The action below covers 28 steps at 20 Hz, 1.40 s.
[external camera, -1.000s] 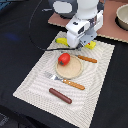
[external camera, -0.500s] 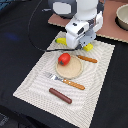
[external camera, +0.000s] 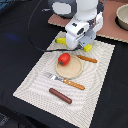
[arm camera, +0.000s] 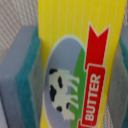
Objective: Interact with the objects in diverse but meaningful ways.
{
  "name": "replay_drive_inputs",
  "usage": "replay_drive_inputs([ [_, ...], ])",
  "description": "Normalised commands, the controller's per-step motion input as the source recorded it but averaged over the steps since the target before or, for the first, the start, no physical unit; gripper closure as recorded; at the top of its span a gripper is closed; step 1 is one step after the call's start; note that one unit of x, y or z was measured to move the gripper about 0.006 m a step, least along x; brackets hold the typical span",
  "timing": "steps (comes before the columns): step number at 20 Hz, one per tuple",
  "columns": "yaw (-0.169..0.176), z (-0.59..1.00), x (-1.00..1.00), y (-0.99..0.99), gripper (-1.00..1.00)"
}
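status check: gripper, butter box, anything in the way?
Gripper low at placemat's far edge, pads flanking the butter box; contact unclear. Red fruit on plate, sausage near edge. Nothing in the way.

black table | striped placemat | brown board

Round tan plate mid-frame on striped placemat, fork just below it, knife at its upper right, bowl top-right corner.
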Motion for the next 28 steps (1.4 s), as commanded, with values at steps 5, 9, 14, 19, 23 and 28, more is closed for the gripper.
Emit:
replay_drive_inputs([
  [5, -0.007, 0.89, 0.00, -0.01, 1.00],
  [9, 0.000, 0.54, -0.09, -0.26, 1.00],
  [14, -0.001, 0.24, -0.59, -0.57, 1.00],
  [19, -0.001, 0.19, -0.63, -0.62, 1.00],
  [23, 0.000, 0.20, -0.55, -0.74, 1.00],
  [28, 0.000, 0.28, -0.29, -0.88, 1.00],
])
